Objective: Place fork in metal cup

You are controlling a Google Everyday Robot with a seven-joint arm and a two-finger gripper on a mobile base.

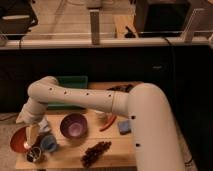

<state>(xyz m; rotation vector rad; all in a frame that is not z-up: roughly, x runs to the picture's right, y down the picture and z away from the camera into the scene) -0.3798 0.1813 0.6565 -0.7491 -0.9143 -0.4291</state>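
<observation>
Gripper (33, 134) at lower left of the frame is where we are looking: it is hanging above the red bowl, not over the metal cup (34, 154). We cannot tell what, if anything, it is gripping. We are seeing the cup standing upright near the table's (115, 150) lower-left corner, beside the light blue cup (49, 143); the fork is escaping us.
</observation>
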